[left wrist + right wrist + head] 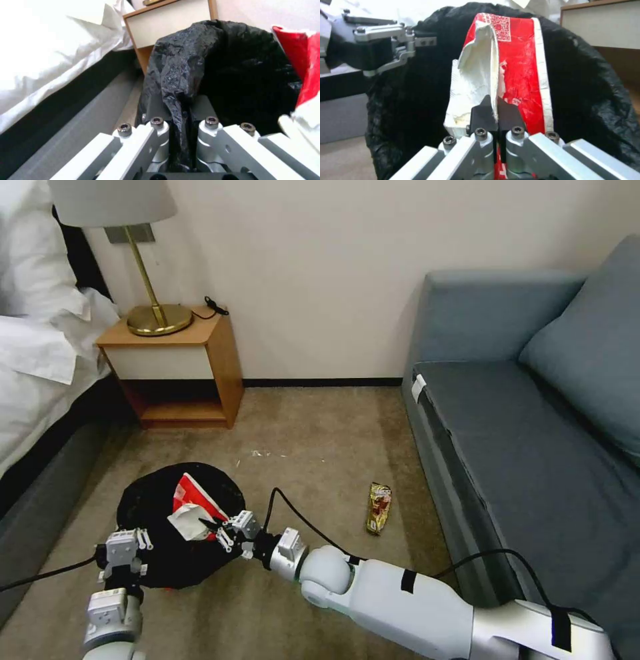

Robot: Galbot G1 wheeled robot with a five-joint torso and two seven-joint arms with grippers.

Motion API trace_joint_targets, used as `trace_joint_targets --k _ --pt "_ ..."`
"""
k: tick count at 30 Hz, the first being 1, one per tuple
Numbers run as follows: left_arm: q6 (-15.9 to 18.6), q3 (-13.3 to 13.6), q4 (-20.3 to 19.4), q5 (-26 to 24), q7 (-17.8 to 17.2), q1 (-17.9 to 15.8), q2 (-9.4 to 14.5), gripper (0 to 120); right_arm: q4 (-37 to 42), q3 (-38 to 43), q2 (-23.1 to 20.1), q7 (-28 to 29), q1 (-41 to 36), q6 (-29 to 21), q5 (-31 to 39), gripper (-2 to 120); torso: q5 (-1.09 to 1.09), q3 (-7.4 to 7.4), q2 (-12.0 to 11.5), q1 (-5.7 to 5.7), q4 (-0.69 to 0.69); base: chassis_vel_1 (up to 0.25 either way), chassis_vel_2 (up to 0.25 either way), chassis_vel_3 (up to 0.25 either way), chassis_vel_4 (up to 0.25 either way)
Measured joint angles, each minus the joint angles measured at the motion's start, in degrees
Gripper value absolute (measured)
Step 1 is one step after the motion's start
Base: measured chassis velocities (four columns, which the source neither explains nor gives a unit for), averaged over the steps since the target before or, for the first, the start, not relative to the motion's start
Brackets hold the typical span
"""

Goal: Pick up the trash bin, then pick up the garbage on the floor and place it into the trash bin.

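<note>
The left pincer (pixel 124 551) is clamping the black-lined rim of the trash bin (pixel 150 500), which is held up off the carpet. The right pincer (pixel 224 529) is gripping the red-white wrapper (pixel 193 507) over the bin's mouth; loosening too near the rim could spill it outside. 1 yellow-green wrapper (pixel 379 507) is lying near the sofa (pixel 533 460).

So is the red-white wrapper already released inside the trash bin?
Not released: the right gripper is shut on the red-white wrapper, holding it over the trash bin.
</note>
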Motion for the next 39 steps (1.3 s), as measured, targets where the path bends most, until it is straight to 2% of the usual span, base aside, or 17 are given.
trace_joint_targets --k 7,10,15,18,22,24,25,28,29,32,35,36,37,38,39 --pt "-0.12 0.13 -0.01 0.61 0.03 0.05 -0.34 6 0.53 -0.26 0.09 1.39 0.00 -2.81 -0.53 0 0.00 0.00 0.00 0.00 0.00 0.000 0.000 0.000 0.000" --pt "-0.19 0.17 -0.01 0.86 0.05 -0.06 -0.54 6 0.94 -0.19 0.09 2.52 0.27 -3.93 0.01 15 0.00 0.00 0.00 0.00 0.00 0.000 0.000 0.000 0.000" --pt "-0.22 0.19 -0.01 0.95 0.08 -0.09 -0.62 6 0.94 -0.01 0.13 3.02 0.38 -4.08 0.11 26 0.00 0.00 0.00 0.00 0.00 0.000 0.000 0.000 0.000" --pt "-0.30 0.11 0.00 0.97 0.09 -0.05 -0.63 6 1.39 0.70 0.11 3.36 0.24 -4.08 0.31 45 0.00 0.00 0.00 0.00 0.00 0.000 0.000 0.000 0.000" --pt "-0.37 0.07 0.00 0.97 0.09 0.02 -0.63 6 1.75 1.32 -0.15 3.36 0.10 -4.06 0.31 53 0.00 0.00 0.00 0.00 0.00 0.000 0.000 0.000 0.000" --pt "-0.48 -0.06 0.00 0.96 0.09 0.13 -0.60 6 2.43 2.98 -0.73 3.21 -0.28 -3.94 -0.02 64 0.00 0.00 0.00 0.00 0.01 0.000 0.000 0.000 0.000" --pt "-0.48 -0.06 0.00 0.96 0.09 0.13 -0.60 6 2.43 2.98 -0.73 3.21 -0.28 -3.94 -0.02 64 0.00 0.00 0.00 0.00 0.01 0.000 0.000 0.000 0.000" --pt "-0.56 -0.27 0.06 0.81 0.09 0.33 -0.28 6 3.04 8.99 -1.98 2.71 -2.24 -2.08 -4.36 79 0.01 0.00 0.00 0.00 0.01 0.000 0.000 0.000 0.000" --pt "-0.56 -0.27 0.06 0.81 0.09 0.33 -0.28 6 3.04 8.99 -1.98 2.71 -2.24 -2.08 -4.36 79 0.01 0.00 0.00 0.00 0.01 0.000 0.000 0.000 0.000" --pt "-0.62 -0.30 0.14 0.70 0.09 0.37 0.03 6 5.12 16.97 -4.12 3.04 -5.36 -0.71 -9.59 92 0.01 0.00 0.00 0.00 0.00 0.000 0.000 0.000 0.000" --pt "-0.62 -0.30 0.16 0.67 0.09 0.36 0.08 6 5.42 17.87 -4.37 3.36 -5.80 -0.48 -10.00 94 0.01 0.00 0.00 0.00 0.00 0.000 0.000 0.000 0.000" --pt "-0.64 -0.24 0.23 0.62 0.09 0.21 0.13 6 8.03 24.70 -6.10 6.97 -9.72 0.99 -13.60 100 0.01 0.00 0.00 0.00 -0.04 0.000 0.000 0.000 0.000" --pt "-0.65 -0.09 0.31 0.61 0.10 0.09 0.11 6 9.88 27.08 -6.81 9.23 -11.31 0.43 -15.21 100 0.04 0.01 0.00 0.00 0.03 0.000 0.000 0.000 0.000" --pt "-0.65 -0.09 0.31 0.61 0.10 0.09 0.11 6 9.88 27.08 -6.81 9.23 -11.31 0.43 -15.21 100 0.04 0.01 0.00 0.00 0.03 0.000 0.000 0.000 0.000" --pt "-0.66 -0.05 0.42 0.61 0.09 0.02 0.10 6 13.38 31.31 -7.91 12.09 -14.02 -1.29 -16.32 100 0.04 0.00 0.00 0.00 0.02 0.000 0.000 0.000 0.000"
